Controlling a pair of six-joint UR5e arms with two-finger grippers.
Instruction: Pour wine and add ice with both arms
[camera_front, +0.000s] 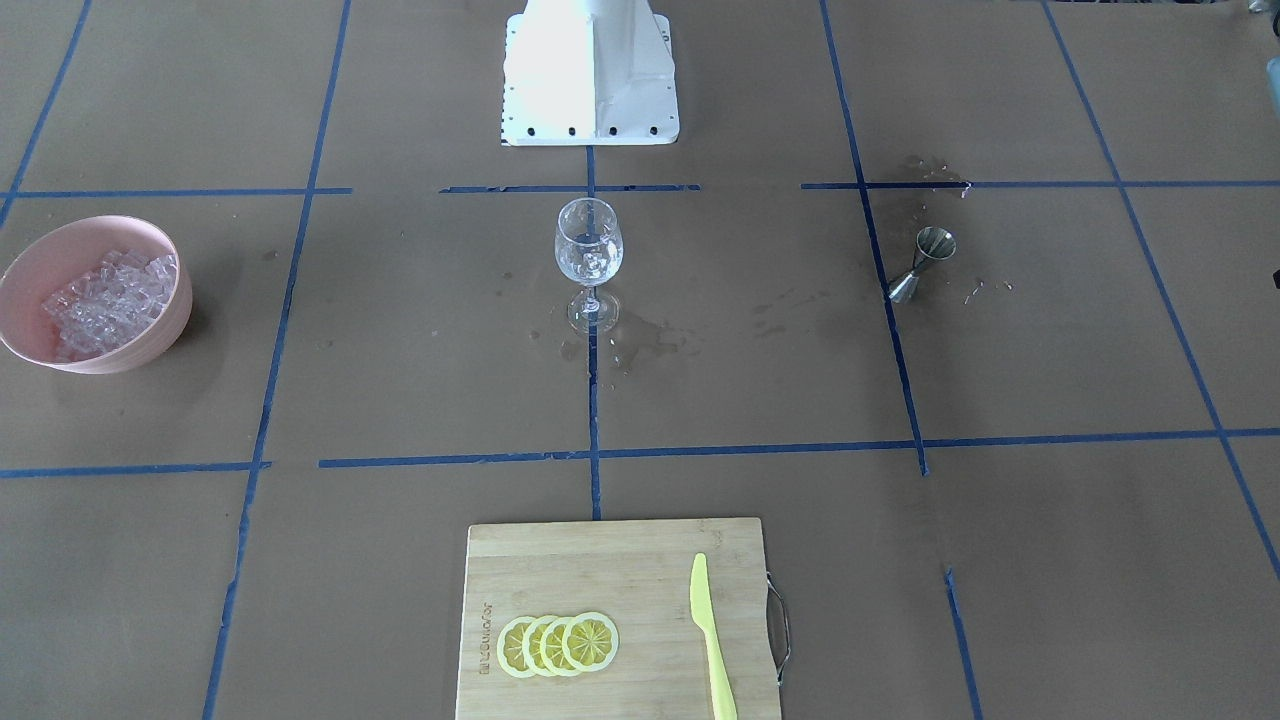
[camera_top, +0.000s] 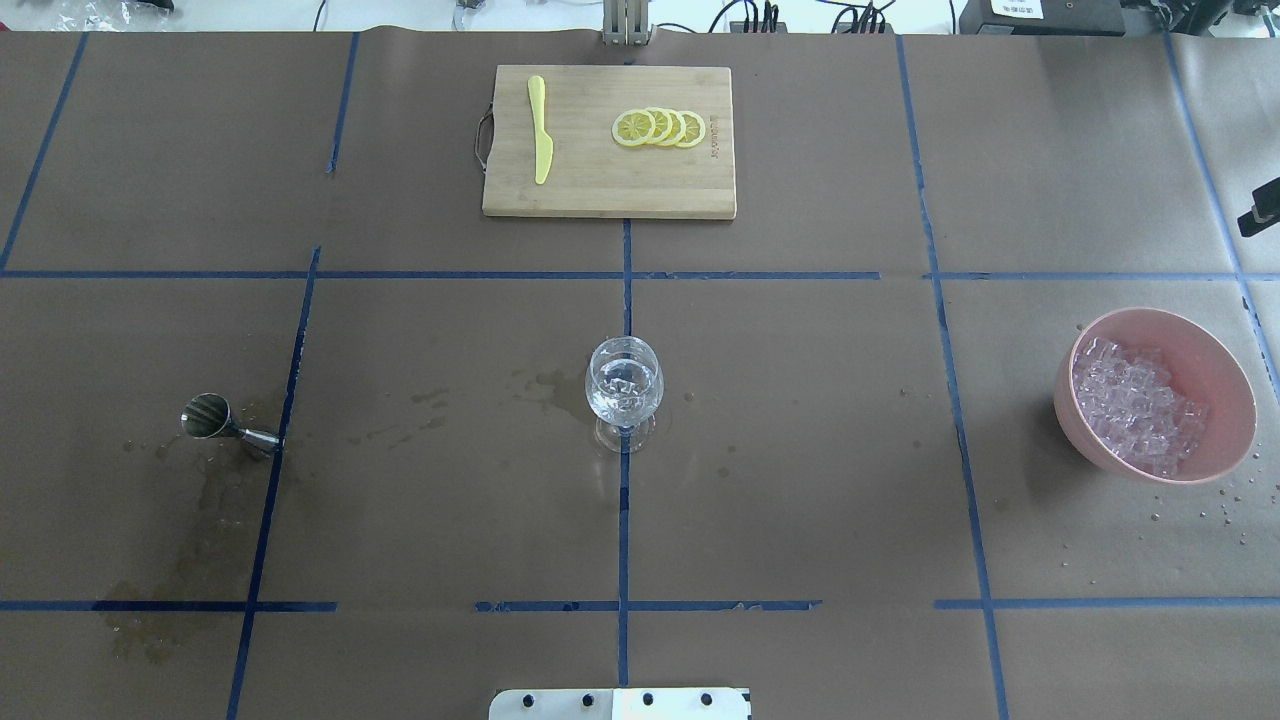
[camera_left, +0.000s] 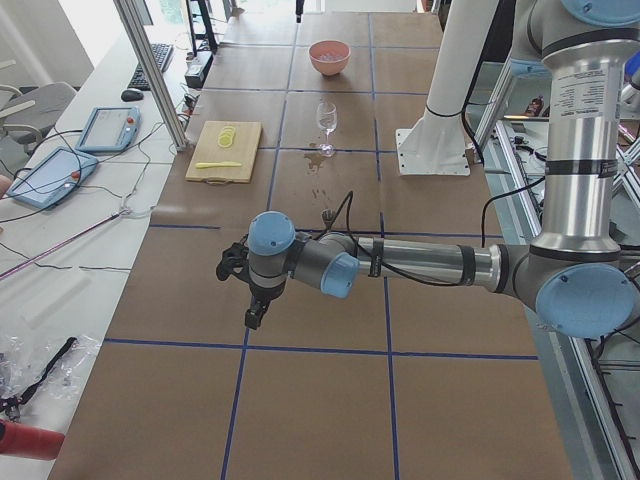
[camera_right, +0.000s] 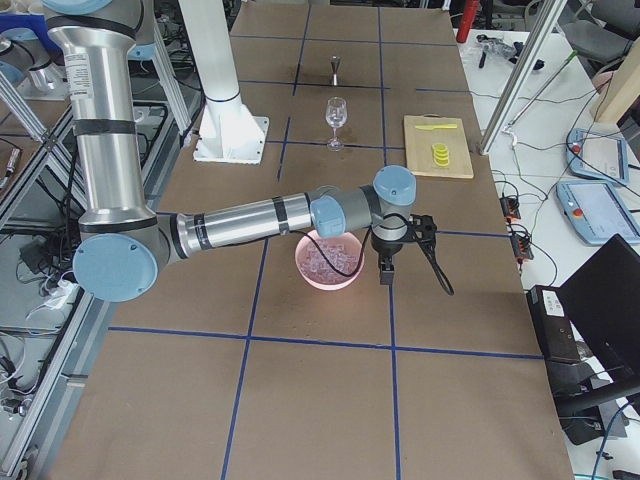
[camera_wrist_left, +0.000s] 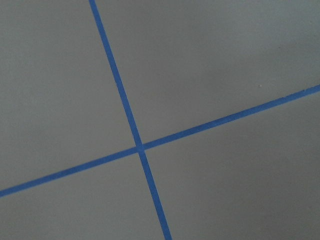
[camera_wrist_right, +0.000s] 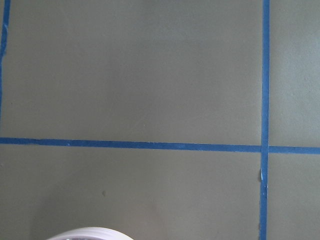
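Note:
A clear wine glass (camera_front: 588, 260) stands at the table's middle, with clear liquid and an ice cube in it; it also shows in the overhead view (camera_top: 623, 390). Ice (camera_top: 1135, 405) fills a pink bowl (camera_top: 1215, 365) on the robot's right. The left arm (camera_left: 420, 262) reaches out well above bare table at its far left end. Its gripper (camera_left: 255, 318) points down, and I cannot tell whether it is open or shut. The right arm (camera_right: 240, 222) stretches past the bowl's outer side. Its gripper (camera_right: 386, 272) hangs just beyond the bowl, and its state is unclear. No fingers show in either wrist view.
A steel jigger (camera_front: 920, 265) stands on the robot's left, with wet stains around it. A bamboo cutting board (camera_top: 608, 170) at the far side holds lemon slices (camera_top: 660, 128) and a yellow knife (camera_top: 540, 130). The white base block (camera_front: 590, 75) is at the robot's side.

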